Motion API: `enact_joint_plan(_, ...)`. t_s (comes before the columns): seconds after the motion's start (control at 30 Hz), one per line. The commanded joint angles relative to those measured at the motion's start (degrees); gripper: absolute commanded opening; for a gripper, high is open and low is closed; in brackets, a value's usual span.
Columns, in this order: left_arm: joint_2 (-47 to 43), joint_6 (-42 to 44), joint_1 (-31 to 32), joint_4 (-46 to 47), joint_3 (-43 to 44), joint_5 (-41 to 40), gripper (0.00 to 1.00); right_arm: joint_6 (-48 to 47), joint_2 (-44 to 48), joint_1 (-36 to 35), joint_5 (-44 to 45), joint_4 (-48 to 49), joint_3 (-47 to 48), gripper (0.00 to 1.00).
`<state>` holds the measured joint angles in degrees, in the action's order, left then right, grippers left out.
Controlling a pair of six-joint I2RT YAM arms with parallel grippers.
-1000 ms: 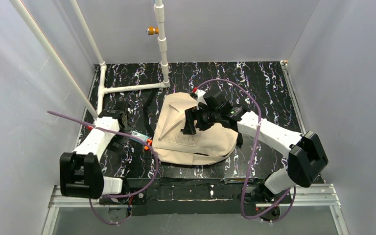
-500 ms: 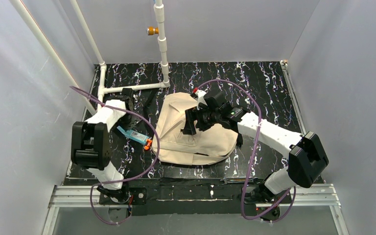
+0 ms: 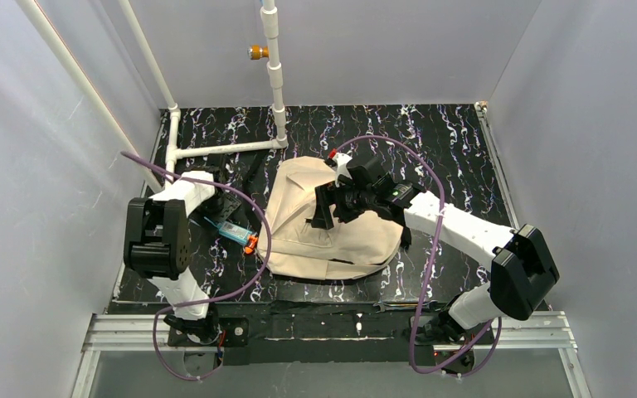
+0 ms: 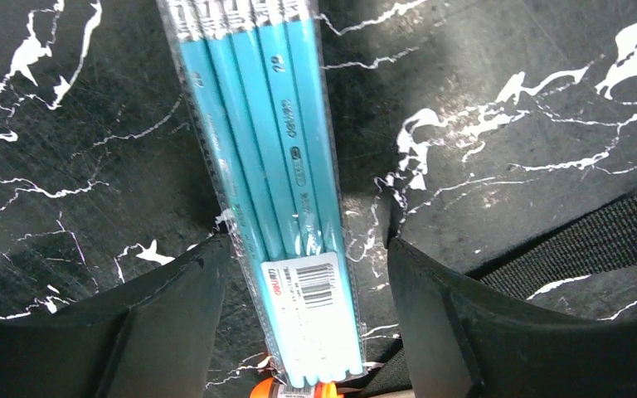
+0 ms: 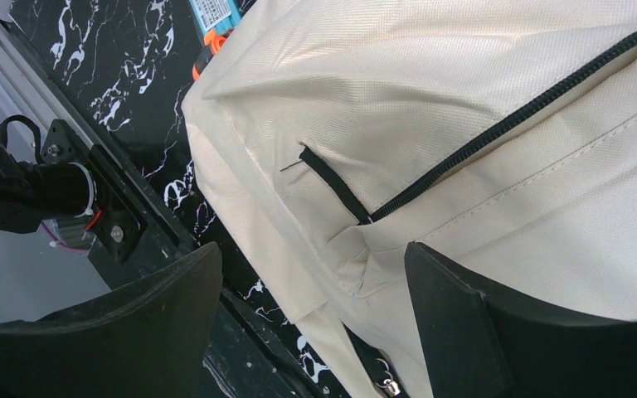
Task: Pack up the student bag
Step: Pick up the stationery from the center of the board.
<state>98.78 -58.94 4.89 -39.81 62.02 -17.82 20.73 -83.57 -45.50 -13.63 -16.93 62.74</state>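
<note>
Centre the spread left fingers (image 4: 174, 332) astride the pencil pack (image 4: 282, 166) at 9 o'clock of the student bag (image 3: 299, 240), settling low to the table (image 3: 464, 141) and closing squarely across the narrow width. Poise the right fingers (image 5: 464, 332), spread and empty, over the zip (image 5: 506, 124) of the bag lying mid-table, ready to open it.

- Left arm (image 3: 184, 192): white shell links, with boxy black joint housings (image 3: 158, 236).
- Right arm (image 3: 464, 225): same white shells, with black blocks at elbow and wrist.
- Cables (image 3: 259, 249): purple, one looping from each base along the links.
- Fingers (image 4: 170, 319): broad, matte black, with smooth curved inner faces.
</note>
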Motion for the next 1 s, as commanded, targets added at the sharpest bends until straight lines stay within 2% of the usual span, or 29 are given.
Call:
enact_joint_plan(0.0,-2.0,-1.1,-2.3,1.4,-4.5,-1.2,0.66,-0.6,1.8,0.1,0.3,1.7,-0.3,0.88)
enact_joint_plan(0.3,-5.1,-2.0,-3.2,4.2,-8.6,-2.9,0.43,0.6,1.1,0.1,-0.4,1.8,0.3,0.88)
enact_joint_plan(0.5,-10.0,-4.3,-3.7,6.1,-11.9,-3.9,0.36,0.9,2.0,0.1,1.2,1.3,0.3,0.88)
enact_joint_plan(0.7,-19.6,-2.6,-3.8,5.6,-13.4,-4.1,0.28,-0.1,1.9,0.1,2.9,-1.0,2.5,0.88)
enact_joint_plan(0.8,-25.7,0.2,-3.8,4.9,-12.4,-1.4,0.28,-0.3,1.4,0.6,2.3,-2.2,4.6,0.89)
enact_joint_plan(0.97,-34.1,3.6,-3.7,6.2,-10.5,8.8,0.26,3.2,1.2,5.6,-4.4,-0.7,6.4,0.89)
